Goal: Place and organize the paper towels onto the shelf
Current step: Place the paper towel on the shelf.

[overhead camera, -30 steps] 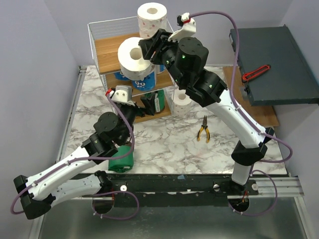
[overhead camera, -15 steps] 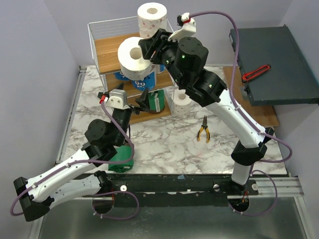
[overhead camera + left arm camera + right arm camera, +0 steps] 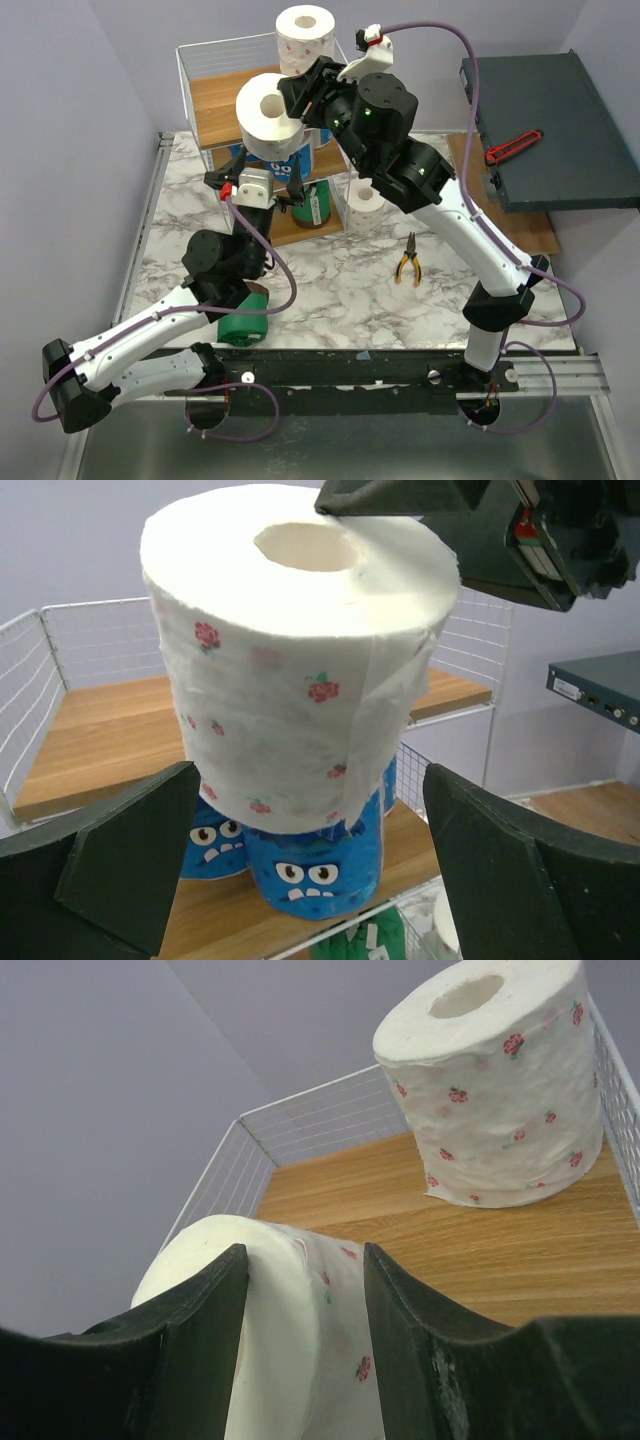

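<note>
My right gripper (image 3: 298,100) is shut on the wall of a white paper towel roll with pink-red speckles (image 3: 268,116), held tilted beside the shelf (image 3: 215,105) at top-board height. A second speckled roll (image 3: 495,1090) stands on the top board (image 3: 420,1220). Two blue rolls with cartoon eyes (image 3: 315,865) sit on the middle board, right under the held roll (image 3: 300,650). My left gripper (image 3: 256,170) hangs open in front of the middle tier, its fingers (image 3: 130,860) wide on either side of the blue rolls, touching nothing. A green roll (image 3: 312,205) stands on the bottom board.
Another green roll (image 3: 245,322) lies on the marble table under my left arm. A white roll (image 3: 366,200) stands just right of the shelf. Yellow-handled pliers (image 3: 407,262) lie mid-table. A dark flat box (image 3: 560,120) with a red-handled tool (image 3: 513,146) sits at the right.
My left arm has lifted and swung its open gripper from the bottom tier up to the middle tier. The right arm and its roll have stayed put.
</note>
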Controlling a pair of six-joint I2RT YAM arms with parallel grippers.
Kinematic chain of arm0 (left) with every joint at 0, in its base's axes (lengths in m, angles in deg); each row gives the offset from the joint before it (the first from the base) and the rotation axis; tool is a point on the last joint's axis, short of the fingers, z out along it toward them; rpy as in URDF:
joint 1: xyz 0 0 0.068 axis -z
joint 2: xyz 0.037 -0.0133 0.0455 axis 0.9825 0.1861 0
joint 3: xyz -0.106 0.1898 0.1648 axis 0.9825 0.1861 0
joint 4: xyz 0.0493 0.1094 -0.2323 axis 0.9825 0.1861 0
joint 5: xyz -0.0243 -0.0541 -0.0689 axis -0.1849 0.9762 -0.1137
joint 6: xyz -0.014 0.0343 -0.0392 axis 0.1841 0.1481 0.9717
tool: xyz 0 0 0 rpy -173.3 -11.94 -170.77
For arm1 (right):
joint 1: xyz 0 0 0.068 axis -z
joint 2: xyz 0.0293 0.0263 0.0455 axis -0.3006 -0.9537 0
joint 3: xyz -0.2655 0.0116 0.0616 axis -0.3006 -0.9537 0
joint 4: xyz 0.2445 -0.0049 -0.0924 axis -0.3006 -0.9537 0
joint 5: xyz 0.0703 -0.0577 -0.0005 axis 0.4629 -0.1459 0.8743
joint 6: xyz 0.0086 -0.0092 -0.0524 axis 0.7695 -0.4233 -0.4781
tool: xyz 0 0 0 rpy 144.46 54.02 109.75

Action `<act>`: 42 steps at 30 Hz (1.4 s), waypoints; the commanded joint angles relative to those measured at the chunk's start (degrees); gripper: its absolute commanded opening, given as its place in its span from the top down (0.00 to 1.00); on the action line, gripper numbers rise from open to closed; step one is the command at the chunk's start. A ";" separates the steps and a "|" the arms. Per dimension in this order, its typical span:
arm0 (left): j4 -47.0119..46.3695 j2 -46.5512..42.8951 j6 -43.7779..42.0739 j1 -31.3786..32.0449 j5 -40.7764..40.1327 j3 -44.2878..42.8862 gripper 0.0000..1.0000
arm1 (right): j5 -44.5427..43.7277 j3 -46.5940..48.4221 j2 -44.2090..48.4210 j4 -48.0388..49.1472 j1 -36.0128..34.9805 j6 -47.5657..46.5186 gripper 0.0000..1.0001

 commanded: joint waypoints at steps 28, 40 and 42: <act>4.25 5.50 9.56 -10.09 3.56 -10.11 0.01 | -0.33 1.35 1.11 -5.23 0.52 -2.25 0.32; 5.64 8.26 9.97 -12.02 4.00 -13.15 0.01 | -0.53 -1.51 9.31 -5.17 0.55 -1.28 0.11; 6.20 8.81 10.33 -12.37 4.07 -13.66 0.01 | 0.26 -4.41 11.68 -4.99 0.60 -0.67 0.10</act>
